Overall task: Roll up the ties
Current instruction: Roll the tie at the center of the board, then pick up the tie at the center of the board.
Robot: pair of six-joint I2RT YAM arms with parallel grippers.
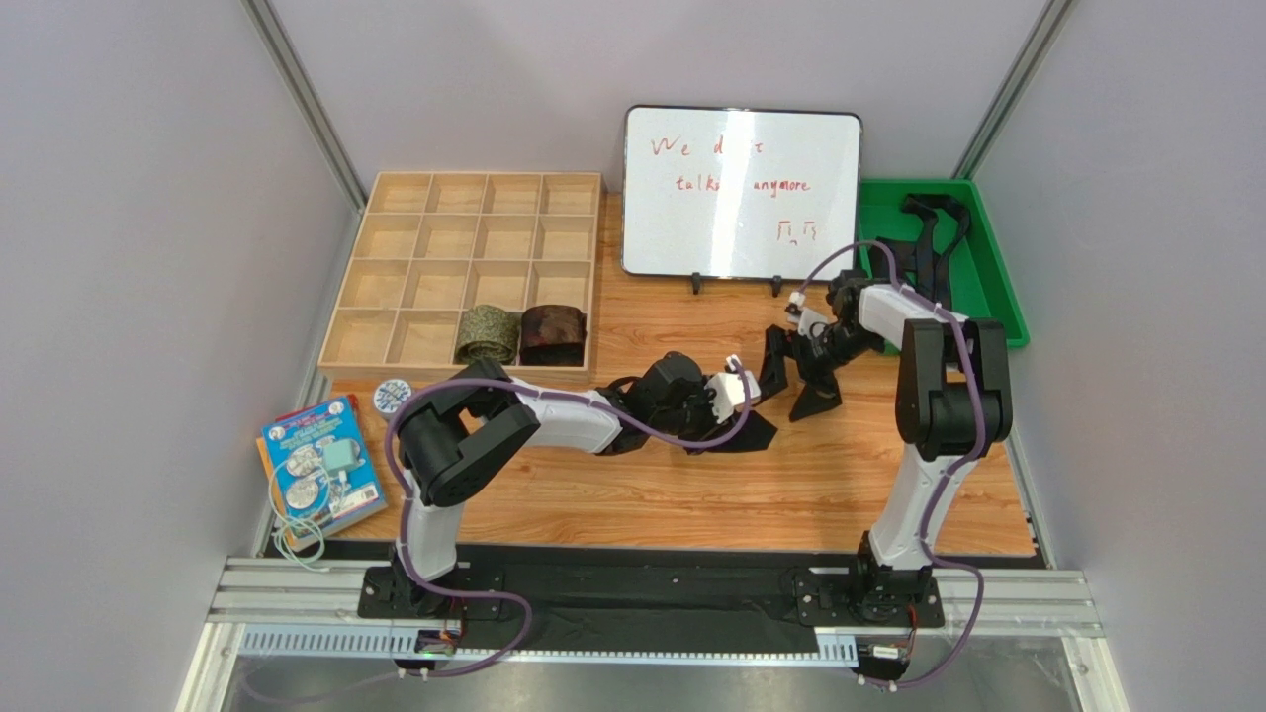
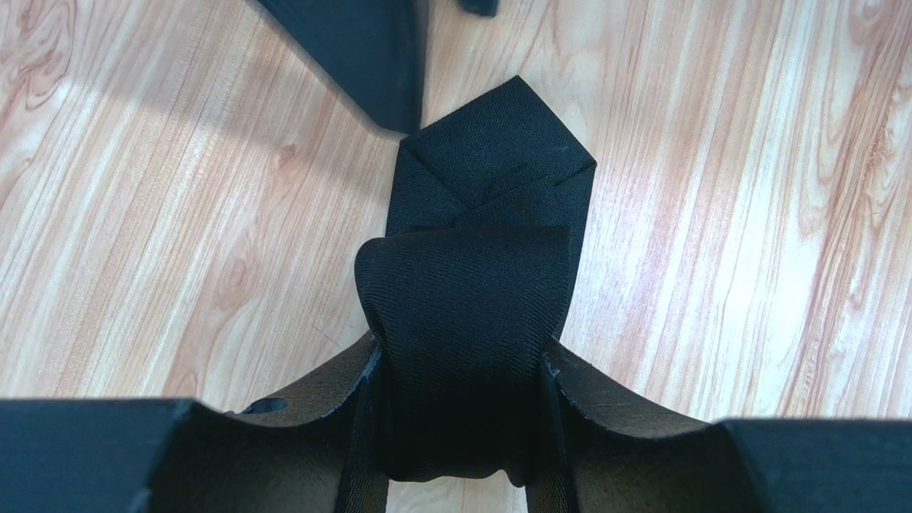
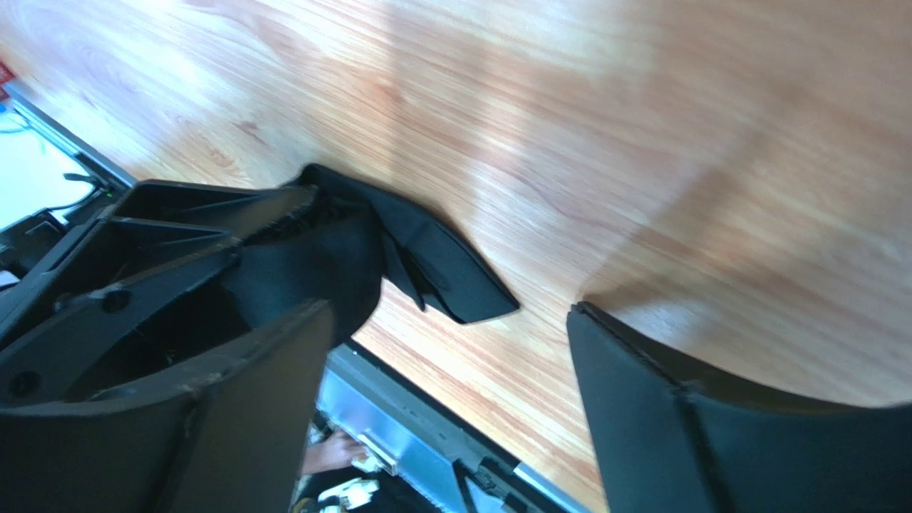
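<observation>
A black tie (image 2: 471, 310) lies partly rolled on the wooden table, its pointed end (image 2: 501, 150) flat on the wood. My left gripper (image 2: 460, 417) is shut on the rolled part, one finger on each side of the coil. In the top view the left gripper (image 1: 739, 407) holds this tie (image 1: 755, 433) near the table's middle. My right gripper (image 1: 795, 377) stands open just right of it, with nothing between its fingers (image 3: 685, 428). The right wrist view shows the tie's tip (image 3: 455, 280) apart from the right gripper (image 3: 450, 412). An olive-green rolled tie (image 1: 486, 333) and a reddish-brown one (image 1: 553, 334) sit in the tray.
A wooden compartment tray (image 1: 446, 238) stands at the back left. A whiteboard (image 1: 740, 190) leans at the back middle. A green bin (image 1: 993, 275) with black ties (image 1: 924, 238) is at the back right. A book (image 1: 320, 463) lies at the left edge.
</observation>
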